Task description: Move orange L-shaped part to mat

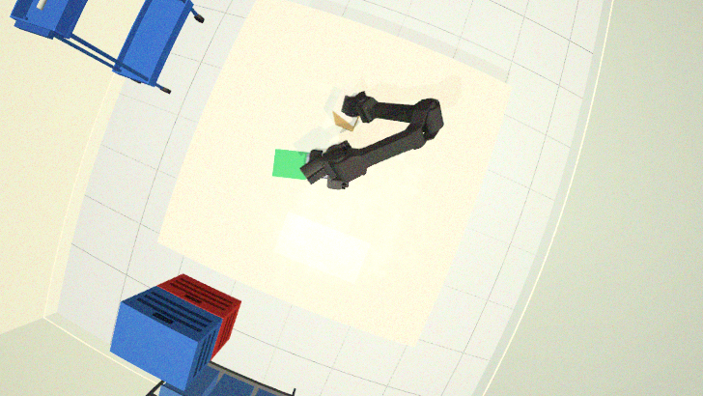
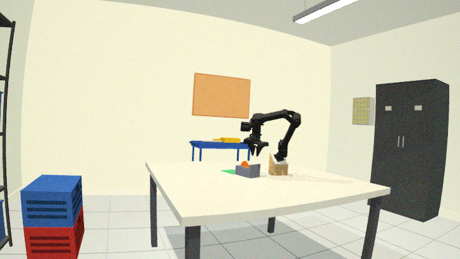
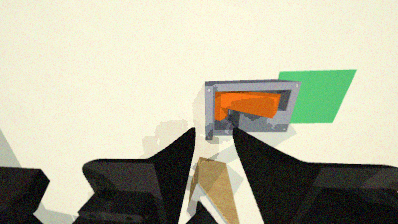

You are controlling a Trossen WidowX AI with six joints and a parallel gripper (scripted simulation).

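Note:
The orange L-shaped part (image 3: 245,104) (image 2: 245,163) sits tilted in the pocket of the grey tray (image 3: 250,84) (image 2: 248,172), with one end sticking up above the rim. The green mat (image 3: 320,97) (image 2: 229,171) (image 1: 288,163) lies flat right beside the tray. My gripper (image 3: 213,131) (image 2: 257,151) (image 1: 308,168) hangs a good way above the tray. Its fingers stand partly apart with nothing between them. In the overhead view the arm hides the tray.
A tan wooden wedge (image 2: 277,167) (image 1: 343,122) (image 3: 215,185) stands at the arm's base, close to the tray. Off the table are stacked blue and red crates (image 2: 51,212), a blue side table (image 2: 218,144) and a dark cabinet (image 2: 408,148).

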